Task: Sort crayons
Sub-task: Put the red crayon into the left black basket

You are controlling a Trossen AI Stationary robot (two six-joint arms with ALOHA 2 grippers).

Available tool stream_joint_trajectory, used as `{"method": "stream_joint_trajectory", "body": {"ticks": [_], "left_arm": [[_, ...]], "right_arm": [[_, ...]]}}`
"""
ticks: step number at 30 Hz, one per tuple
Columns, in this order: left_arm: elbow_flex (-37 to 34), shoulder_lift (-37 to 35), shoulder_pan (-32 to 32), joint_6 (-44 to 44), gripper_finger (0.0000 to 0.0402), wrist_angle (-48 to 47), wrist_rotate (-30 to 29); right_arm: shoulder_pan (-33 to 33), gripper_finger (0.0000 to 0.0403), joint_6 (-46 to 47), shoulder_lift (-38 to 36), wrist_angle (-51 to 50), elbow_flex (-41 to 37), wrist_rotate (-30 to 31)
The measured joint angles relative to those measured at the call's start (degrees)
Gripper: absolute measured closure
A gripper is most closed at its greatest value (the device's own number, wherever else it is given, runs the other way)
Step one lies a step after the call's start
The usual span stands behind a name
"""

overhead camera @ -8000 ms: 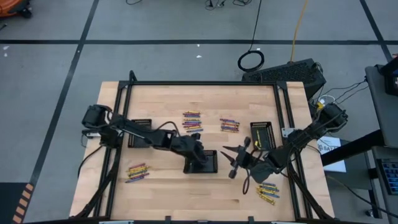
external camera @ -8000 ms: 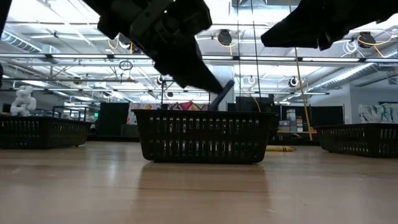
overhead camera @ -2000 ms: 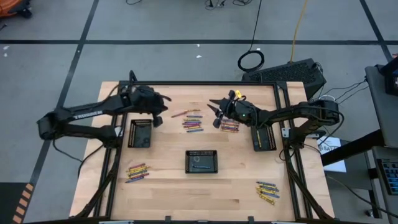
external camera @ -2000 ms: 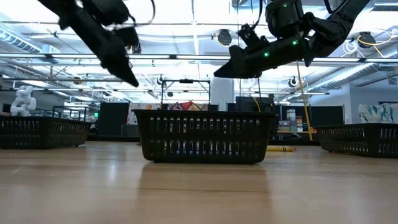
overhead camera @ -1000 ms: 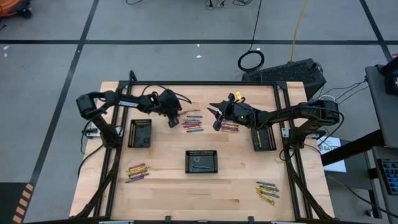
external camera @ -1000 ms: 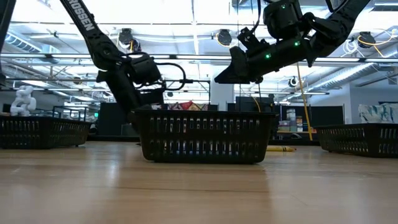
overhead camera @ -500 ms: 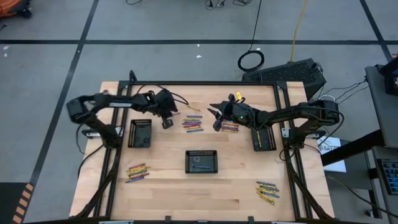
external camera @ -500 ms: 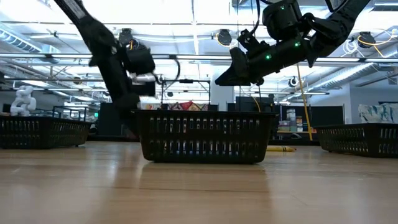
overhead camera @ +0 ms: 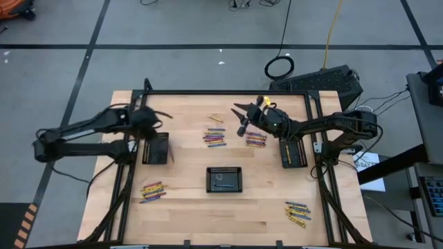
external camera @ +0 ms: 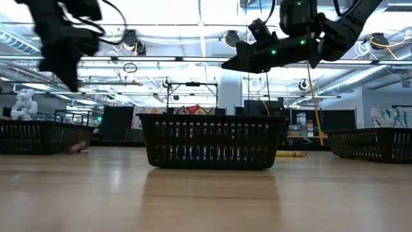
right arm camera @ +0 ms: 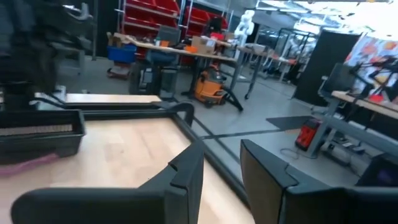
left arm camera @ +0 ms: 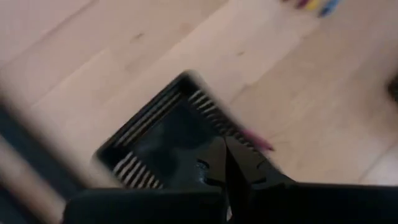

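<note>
Pink crayon [left arm camera: 256, 140]: lying across the left tray's [overhead camera: 156, 148] rim.
Left claw [left arm camera: 225, 157]: mine, over that tray; fingers pressed together, holding nothing I can see.
Right claw [overhead camera: 241, 117]: raised near the right-centre crayon pile [overhead camera: 255, 139]; fingers apart, empty, likely poised to pick.
Other crayons [overhead camera: 214, 135]: mostly loose piles on table [overhead camera: 187, 214]; a blue one in the middle tray, a yellow one in the right tray.
</note>
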Motion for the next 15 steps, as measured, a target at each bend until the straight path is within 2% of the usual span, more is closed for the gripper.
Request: {"method": "stream_joint_trajectory", "body": {"ticks": [4,7,11,15], "left_arm": [[-0.02,-3.06,-1.11,-3.17,0.04,-0.33,-4.12],[-0.14,-2.35,-1.15,1.62,0.0401,5.83,-3.15],[-0.61,2.46,-1.23,8.23,0.0401,14.42,2.5],[-0.7,11.68,-2.88,10.38,0.0401,17.74,4.53]], "right_arm": [[-0.76,0.0312,-0.48,0.0,-0.35,0.0,0.0],[-0.77,0.0312,0.37,0.0,-0.76,0.0,-0.02],[-0.77,0.0312,2.01,0.0,-1.61,0.0,-1.33],[-0.77,0.0312,3.3,0.0,-2.48,0.0,-6.0]]}}
